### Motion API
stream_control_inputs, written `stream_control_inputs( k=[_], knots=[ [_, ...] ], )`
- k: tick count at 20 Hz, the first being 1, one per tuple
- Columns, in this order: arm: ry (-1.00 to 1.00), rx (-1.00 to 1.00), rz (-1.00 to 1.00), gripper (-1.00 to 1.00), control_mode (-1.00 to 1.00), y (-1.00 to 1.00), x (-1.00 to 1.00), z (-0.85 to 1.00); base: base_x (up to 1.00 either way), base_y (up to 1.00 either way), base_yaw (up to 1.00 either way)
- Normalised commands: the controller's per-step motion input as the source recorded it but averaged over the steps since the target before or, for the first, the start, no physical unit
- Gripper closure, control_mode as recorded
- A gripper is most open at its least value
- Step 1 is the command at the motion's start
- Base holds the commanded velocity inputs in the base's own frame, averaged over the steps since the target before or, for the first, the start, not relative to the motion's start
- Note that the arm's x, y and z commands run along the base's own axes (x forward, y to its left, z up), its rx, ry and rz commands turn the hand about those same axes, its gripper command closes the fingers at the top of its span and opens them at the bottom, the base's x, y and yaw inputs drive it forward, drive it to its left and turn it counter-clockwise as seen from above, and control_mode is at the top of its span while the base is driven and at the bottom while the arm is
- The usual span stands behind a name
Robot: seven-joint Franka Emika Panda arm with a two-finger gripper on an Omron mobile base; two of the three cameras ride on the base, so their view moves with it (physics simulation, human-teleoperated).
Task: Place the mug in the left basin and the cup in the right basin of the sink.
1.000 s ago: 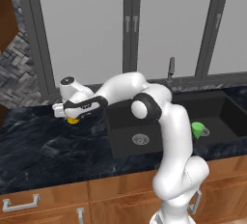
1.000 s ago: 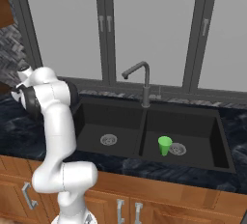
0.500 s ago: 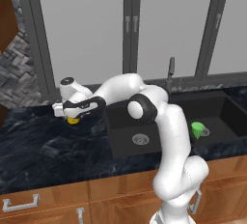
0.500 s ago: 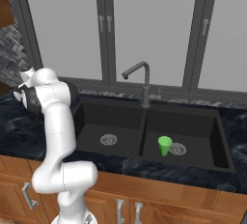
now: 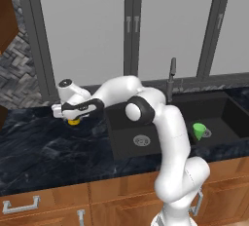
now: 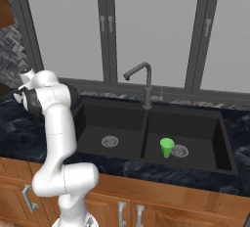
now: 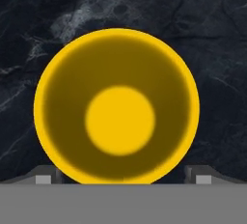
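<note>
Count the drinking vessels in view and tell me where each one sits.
2. The yellow mug stands on the dark counter left of the sink, under the open gripper. The green cup stands in the right basin, beside its drain.

arm [image 5: 170, 137]: white, rounded links | joints: dark | hand: white, black band

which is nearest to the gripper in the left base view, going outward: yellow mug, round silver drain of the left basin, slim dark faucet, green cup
1. The yellow mug, on the dark counter directly under the open gripper.
2. The round silver drain in the left basin's floor, to the right.
3. The slim dark grey faucet, at the back of the sink.
4. The green cup, in the right basin, farthest.
</note>
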Motion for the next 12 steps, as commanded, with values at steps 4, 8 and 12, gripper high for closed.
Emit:
stream_control_inputs(
  k=[4, 8, 12],
  knots=[
    [0.0, 0.0, -0.1, -1.0, -1.0, 0.05, 0.02, -0.07, 0.0, 0.0, 0.0],
    [0.0, 0.0, -0.1, 1.0, -1.0, 0.06, 0.03, -0.05, 0.0, 0.0, 0.0],
    [0.0, 0.0, -0.07, 1.0, -1.0, 0.02, 0.05, -0.07, 0.0, 0.0, 0.0]
  ],
)
